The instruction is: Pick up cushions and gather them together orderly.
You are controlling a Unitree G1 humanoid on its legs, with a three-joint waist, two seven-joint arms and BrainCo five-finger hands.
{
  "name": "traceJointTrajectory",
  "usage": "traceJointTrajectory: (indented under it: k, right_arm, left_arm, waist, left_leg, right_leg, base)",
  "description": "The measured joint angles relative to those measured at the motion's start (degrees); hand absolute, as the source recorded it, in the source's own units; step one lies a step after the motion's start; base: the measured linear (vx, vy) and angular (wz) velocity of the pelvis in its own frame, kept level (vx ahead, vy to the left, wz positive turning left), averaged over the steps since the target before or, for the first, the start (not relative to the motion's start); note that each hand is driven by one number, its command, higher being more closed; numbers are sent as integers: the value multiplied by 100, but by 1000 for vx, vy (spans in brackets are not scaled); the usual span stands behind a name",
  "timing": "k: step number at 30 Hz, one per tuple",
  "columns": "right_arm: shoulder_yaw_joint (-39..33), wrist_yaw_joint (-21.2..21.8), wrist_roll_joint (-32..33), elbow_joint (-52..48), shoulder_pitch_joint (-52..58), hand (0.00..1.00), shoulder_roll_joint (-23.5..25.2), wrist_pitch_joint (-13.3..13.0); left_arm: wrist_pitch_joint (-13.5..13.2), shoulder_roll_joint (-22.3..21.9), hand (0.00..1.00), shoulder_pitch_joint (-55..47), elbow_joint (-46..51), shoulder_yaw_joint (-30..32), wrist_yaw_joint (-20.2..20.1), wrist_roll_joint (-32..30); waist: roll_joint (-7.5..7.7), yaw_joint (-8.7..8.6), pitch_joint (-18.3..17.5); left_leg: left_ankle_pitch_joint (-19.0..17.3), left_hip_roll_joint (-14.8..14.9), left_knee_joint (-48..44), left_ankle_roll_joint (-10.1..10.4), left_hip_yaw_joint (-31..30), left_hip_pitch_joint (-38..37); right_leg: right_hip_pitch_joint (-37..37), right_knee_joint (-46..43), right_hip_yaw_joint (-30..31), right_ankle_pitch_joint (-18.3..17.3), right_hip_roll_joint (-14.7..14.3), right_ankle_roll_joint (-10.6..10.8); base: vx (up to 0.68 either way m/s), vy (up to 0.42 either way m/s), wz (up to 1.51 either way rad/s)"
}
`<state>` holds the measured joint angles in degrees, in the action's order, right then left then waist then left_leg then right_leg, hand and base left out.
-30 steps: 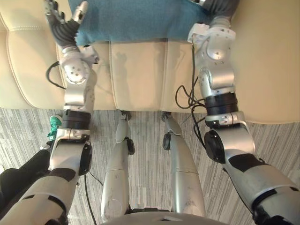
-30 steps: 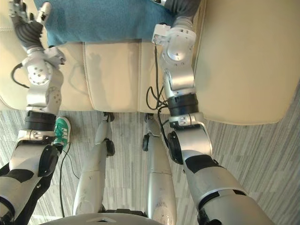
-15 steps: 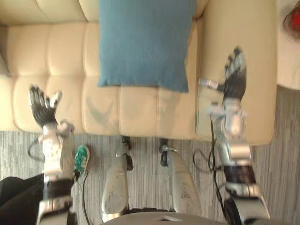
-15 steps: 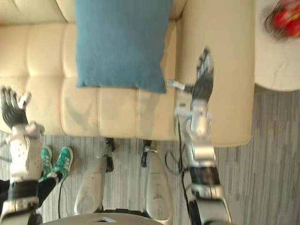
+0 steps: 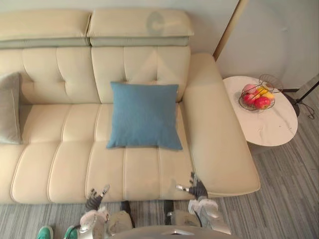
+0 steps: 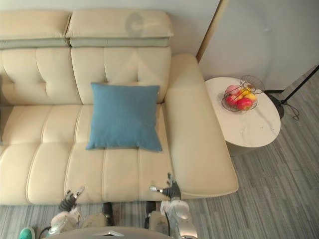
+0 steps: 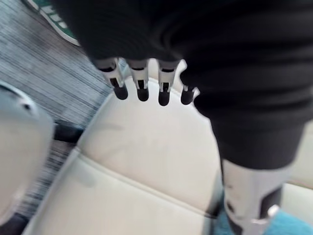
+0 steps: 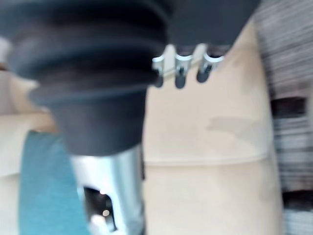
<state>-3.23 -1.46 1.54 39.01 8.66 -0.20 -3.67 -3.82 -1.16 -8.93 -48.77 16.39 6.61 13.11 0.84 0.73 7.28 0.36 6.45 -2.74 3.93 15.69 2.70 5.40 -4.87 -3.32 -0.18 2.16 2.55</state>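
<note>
Looking down through the left eye view, we find the blue cushion [image 5: 144, 115] lying on the sofa [image 5: 60, 169] seat toward its right end, its top edge at the backrest. The grey cushion [image 5: 9, 107] sits at the sofa's far left, well apart from it. The left hand [image 5: 93, 200] and the right hand [image 5: 198, 189] hang low by the seat's front edge, touching neither cushion.

In the right eye view, a side table [image 6: 249, 132] with a fruit basket [image 6: 239, 98] stands just beside the sofa's right arm. We judge that a wide swing on that side could knock it.

In the left wrist view, the fingers [image 7: 142, 90] are straight and loose with nothing in them, over bare seat near the front edge. We think the reach to the grey cushion is the long one, and a stretched grab may catch only a corner, so the soft cushion droops and drags.

In the right wrist view, the fingers [image 8: 178, 76] also hang relaxed and empty, the blue cushion off to one side. A one-handed pinch there could leave it crooked rather than neatly beside its mate.
</note>
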Motion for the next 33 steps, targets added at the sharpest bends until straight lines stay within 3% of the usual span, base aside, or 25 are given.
traceJointTrajectory:
  k: [6, 12, 13, 14, 15, 16, 18, 19, 21, 22, 23, 24, 26, 27, 28, 29, 31, 32, 33]
  right_arm:
    - [-673, -50, -186, 1172, -169, 0, -164, 66]
    - [-826, -71, -318, 1316, -371, 0, -201, 123]
    - [-812, -107, -319, 1309, -356, 0, -185, 127]
    - [-757, -141, -315, 1234, -421, 0, -184, 119]
    - [-772, -182, -315, 1203, -585, 0, -245, 122]
    - [-771, -240, -316, 1206, -600, 0, -198, 152]
    - [-820, -253, -317, 1231, -518, 0, -158, 153]
    - [-785, -250, -317, 1247, -577, 0, -93, 133]
    - [-738, -248, -318, 1321, -751, 0, -34, 133]
    - [-701, -252, -318, 1360, -866, 0, -39, 133]
    - [-663, -273, -310, 1366, -1083, 0, -115, 130]
    - [-647, -279, -304, 1366, -1130, 0, -145, 131]
    - [-651, -287, -298, 1370, -1072, 0, -274, 143]
    - [-653, -287, -297, 1373, -974, 0, -282, 155]
    - [-717, -301, -297, 1394, -832, 0, -357, 199]
    - [-801, -302, -297, 1417, -768, 0, -347, 253]
    - [-1060, -334, -289, 1531, -774, 0, -300, 259]
    - [-1159, -395, -279, 1581, -783, 0, -316, 260]
    - [-1175, -433, -252, 1591, -756, 0, -337, 263]
  left_arm:
    - [64, 76, 0, 46, -589, 92, -75, -315]
    - [91, 171, 0, 154, -642, 55, -76, -552]
    - [104, 206, 0, 227, -644, 69, -73, -574]
    - [135, 203, 0, 290, -606, 126, -49, -573]
    - [124, 213, 0, 361, -554, 182, -11, -549]
    - [112, 305, 0, 405, -392, 194, 66, -479]
    - [113, 386, 0, 302, -353, 307, 114, -386]
    - [118, 482, 0, 190, -353, 398, 195, -302]
    - [118, 582, 0, 144, -353, 400, 229, -220]
    - [123, 579, 0, 150, -362, 392, 260, -200]
    - [129, 431, 0, 148, -376, 353, 301, -190]
    - [137, 362, 0, 145, -400, 342, 303, -183]
    - [150, 106, 0, 159, -514, 180, 305, -85]
    - [150, 81, 0, 143, -542, 117, 298, -86]
    - [151, 48, 0, 90, -556, 24, 300, -82]
    - [151, 48, 0, 101, -552, 8, 301, -72]
    - [151, 109, 0, 75, -596, 30, 296, -74]
    - [151, 126, 0, 75, -593, 63, 294, -75]
    - [150, 121, 0, 77, -592, 87, 293, -82]
  waist:
    - [-50, 2, -236]
    - [22, 13, -115]
    - [112, 28, -80]
    - [16, 134, -130]
    - [-96, 104, -53]
    - [-67, 106, 39]
    - [-35, 150, 31]
    - [92, 213, -50]
    - [204, 303, -122]
    - [242, 335, -146]
    - [81, 436, -39]
    - [9, 433, 12]
    - [-374, 323, 249]
    - [-433, 297, 282]
    - [-581, 254, 276]
    - [-489, 215, 301]
    - [-353, 229, 288]
    - [-282, 222, 278]
    - [-233, 208, 284]
  left_leg:
    - [45, -151, 289, -22, 10, -423]
    - [38, -268, 271, -53, 98, -473]
    - [-3, -343, 90, -196, 117, -277]
    - [22, -317, -63, -468, 13, 84]
    - [20, -175, -154, -457, 20, 348]
    - [159, -221, -195, -468, -132, 423]
    - [313, -291, -108, -496, -240, 367]
    - [414, -332, -112, -476, -295, 435]
    - [556, -328, -222, -424, -304, 731]
    - [633, -297, -280, -379, -311, 911]
    - [918, -85, -228, -282, -326, 1144]
    - [1010, -35, -193, -261, -350, 1182]
    - [1312, 98, 18, -85, -654, 1209]
    - [1300, 137, 96, -67, -732, 1193]
    - [1119, 165, 230, 135, -780, 1123]
    - [876, 135, 346, 450, -706, 1087]
    - [854, -26, -61, 216, -603, 992]
    - [645, -120, -747, 12, -618, 1014]
    - [164, -159, -1417, -17, -625, 912]
  right_leg:
    - [-369, 313, 135, 118, 21, 66]
    - [-278, 192, 325, 210, 93, 133]
    - [-49, 17, 406, 249, 174, 210]
    - [161, 56, 505, 444, 151, 472]
    - [408, -456, 295, 233, 206, 399]
    - [740, -2602, 9, -828, 389, 227]
    - [281, -3463, -69, -1221, 551, 431]
    - [-279, -3316, -56, -1306, 663, 569]
    - [-781, -2550, -22, -1226, 682, 511]
    - [-937, -2038, -6, -1360, 609, 495]
    - [-1164, -1060, -94, -1462, 352, 369]
    - [-1239, -852, -112, -1479, 291, 339]
    - [-1565, -303, -383, -1547, 6, 197]
    - [-1566, -327, -457, -1526, -77, 173]
    - [-1562, -396, -602, -1504, -151, 135]
    - [-1521, -405, -755, -1434, -48, 34]
    - [-1298, -483, -818, -1286, 211, 20]
    - [-1140, -529, -799, -1210, 365, 49]
    - [-1000, -567, -694, -1127, 474, 98]
  base:
    - [3, 22, -4]
    - [-46, 38, -16]
    - [-149, 93, -37]
    - [-189, 99, -36]
    - [-192, 100, 6]
    - [-125, 59, 40]
    - [-103, -18, 47]
    - [-150, -78, 26]
    - [-207, -112, 4]
    - [-399, -181, -26]
    - [-390, -157, -27]
    - [-508, -197, -13]
    - [-466, -151, 43]
    - [-445, -102, 65]
    - [-318, -50, 59]
    - [-333, -12, 45]
    - [-284, 36, 12]
    - [-279, 46, -5]
    - [-234, 55, -14]
